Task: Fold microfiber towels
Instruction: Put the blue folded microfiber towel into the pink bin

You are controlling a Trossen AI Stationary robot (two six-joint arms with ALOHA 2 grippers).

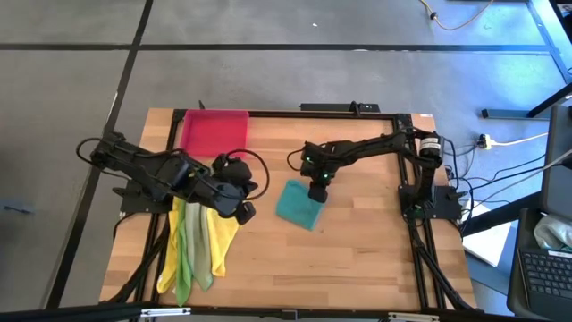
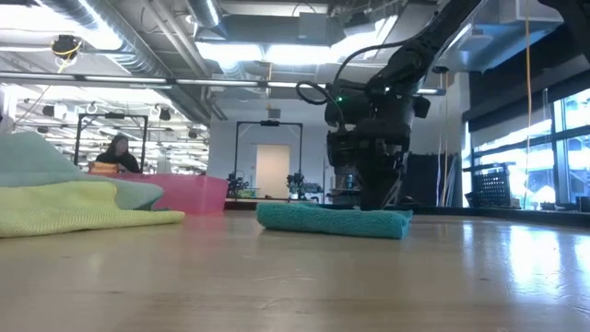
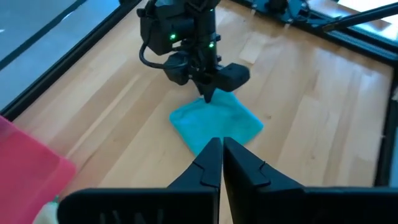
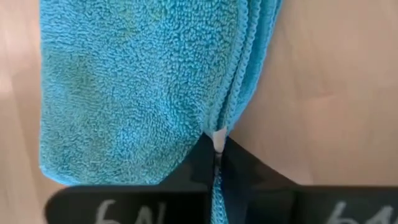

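Teal towel [image 4: 143, 93] fills the right wrist view, folded up, w/ its stacked edges showing along one side. Right gripper [image 4: 216, 155] is pinched tight on that edge, and a bit of white tag pokes out btwn the fingers. From above, the teal towel lies near the middle of the wood table [image 1: 357, 250], and the right gripper comes down on its far edge. Low view shows it as a flat folded pad, w/ the gripper standing straight down on it; the fingertips are hard to see there.

Left gripper [image 3: 221, 163] is squeezed shut w/ nothing in it. It sits over the top of the towel pile [image 1: 198, 241], so that part is hidden. The pile has yellow and green cloths hanging toward the near table edge. Can't tell how many cloths, they overlap. In the low view the pile is cut off at the side.

Pink tray [image 1: 214, 131] sits at the far side of the table, partly behind the left arm. A person sits far back in the room, too small to make out.
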